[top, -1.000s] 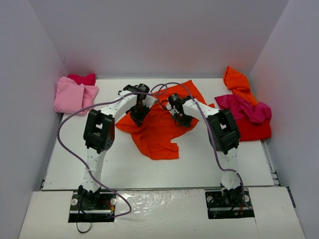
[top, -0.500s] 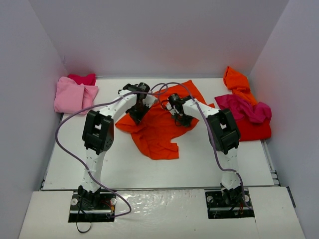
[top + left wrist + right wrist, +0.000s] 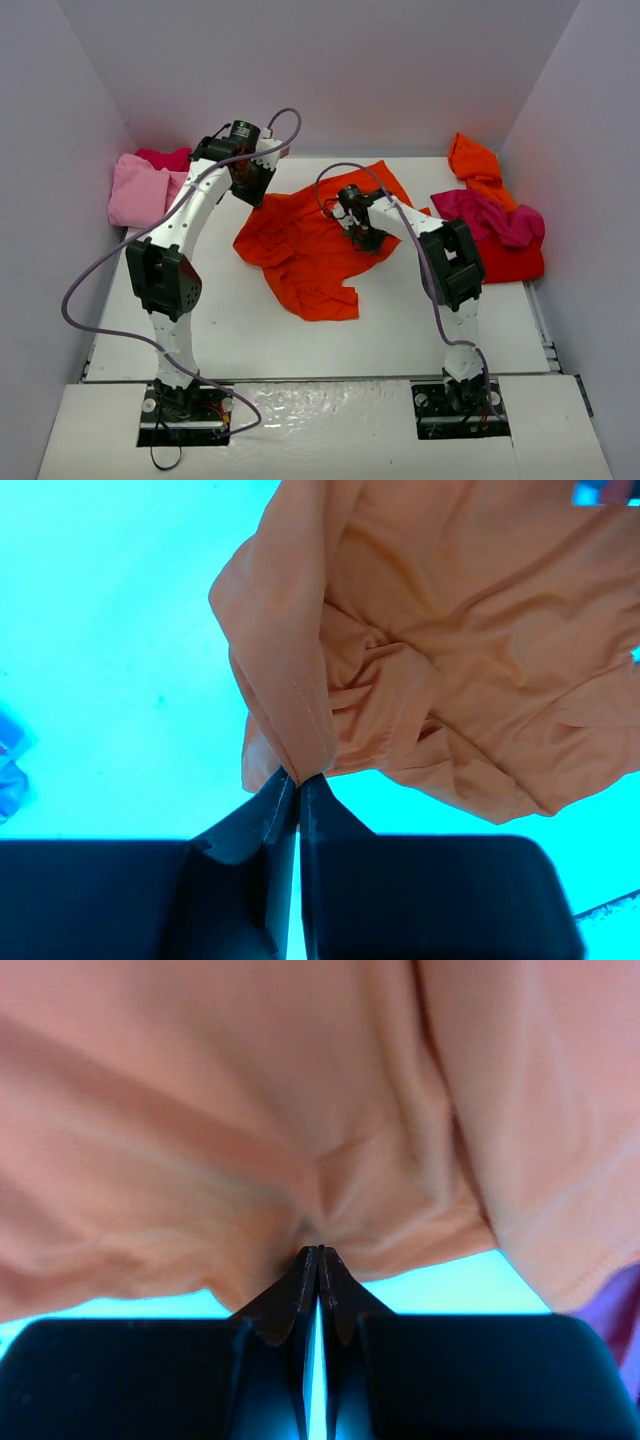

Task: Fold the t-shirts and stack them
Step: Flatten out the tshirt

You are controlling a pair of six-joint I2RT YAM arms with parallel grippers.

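Mid-table, one orange shirt (image 3: 305, 255) lies crumpled and half spread on the white table (image 3: 200, 330), not yet flat and with no clean fold in it. Both arms are on it. The left gripper (image 3: 298, 780) is pinched tight on a hemmed edge, a sleeve or the bottom hem, can't tell which. In the top view it holds that corner raised at the shirt's back-left, and the cloth drapes down from it to the table. The right gripper (image 3: 318, 1252) is clamped on a bunched fold near the shirt's right side, low against the cloth. No gap shows between either pair of fingers.

Far-left back corner: a light pink shirt (image 3: 140, 195) sits in a compact lump with a darker pink shirt (image 3: 165, 158) touching it behind. It looks like the start of a stack, but how neatly it is folded is not clear.

Right side, against the wall: a loose heap, with a second orange shirt (image 3: 475, 160) at the back, a magenta shirt (image 3: 490, 215) in the middle and a red shirt (image 3: 510, 262) nearest. All three are rumpled and overlapping.

Judgement: early to middle of the task. At most two shirts are put away. The orange one is only being stretched out for its first fold, and three more wait. Left to do: flatten it, fold it, carry it to the pink stack, then repeat for the heap.
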